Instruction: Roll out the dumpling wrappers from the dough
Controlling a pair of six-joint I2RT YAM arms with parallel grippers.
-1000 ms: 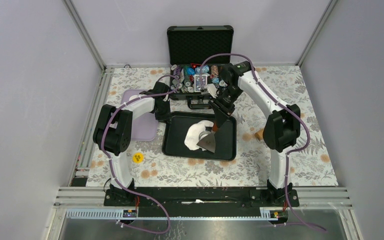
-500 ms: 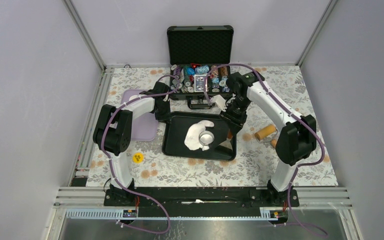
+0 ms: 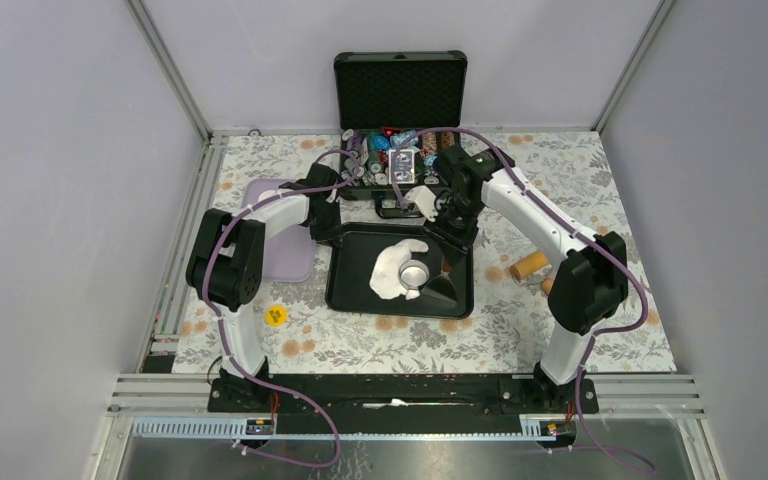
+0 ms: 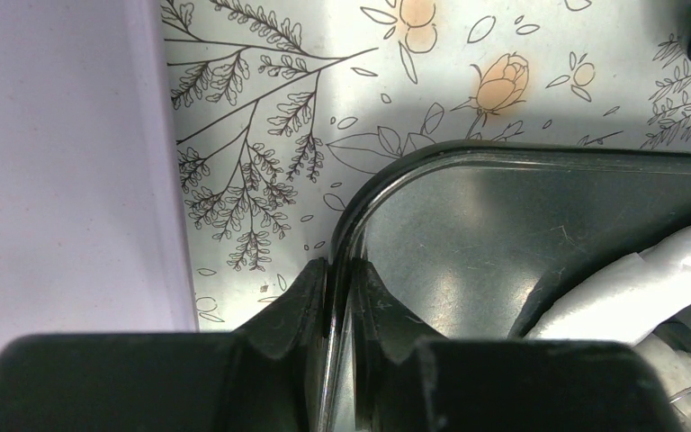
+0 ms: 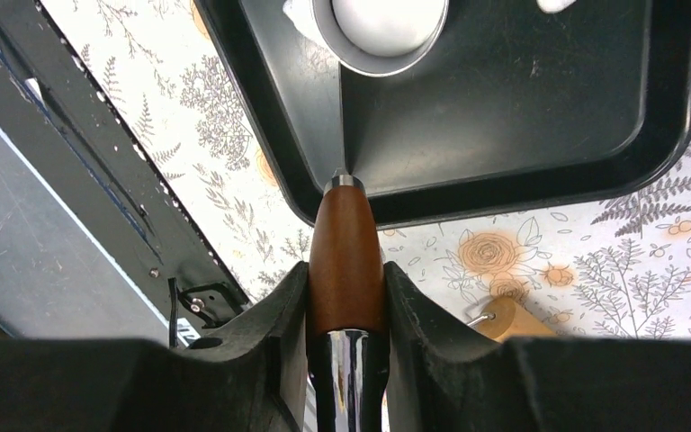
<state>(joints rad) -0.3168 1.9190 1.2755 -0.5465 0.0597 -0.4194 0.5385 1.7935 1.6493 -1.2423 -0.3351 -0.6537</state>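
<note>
The black tray (image 3: 350, 290) holds the dough (image 3: 388, 268), an irregular flat white sheet. A steel ring cutter (image 3: 415, 273) stands on the dough's right part. In the right wrist view the ring cutter (image 5: 360, 54) frames a round white patch of dough (image 5: 387, 16); whether that is a cut dumpling wrapper I cannot tell. My right gripper (image 5: 346, 288) is shut on the brown wooden handle (image 5: 346, 238) of a metal scraper (image 3: 450, 290), whose blade is just right of the ring cutter. My left gripper (image 4: 340, 281) is shut on the tray's rim (image 4: 346, 225) at its far left corner.
A lilac board (image 3: 282, 230) lies left of the tray. A wooden rolling pin (image 3: 530, 265) lies on the flowered cloth to the tray's right. An open black case (image 3: 400, 95) full of small items stands at the back. A yellow disc (image 3: 276, 316) sits front left.
My right arm carried the scraper from over the dough to the tray's front right corner, uncovering the ring cutter, then back towards it. The left gripper kept its hold on the rim.
</note>
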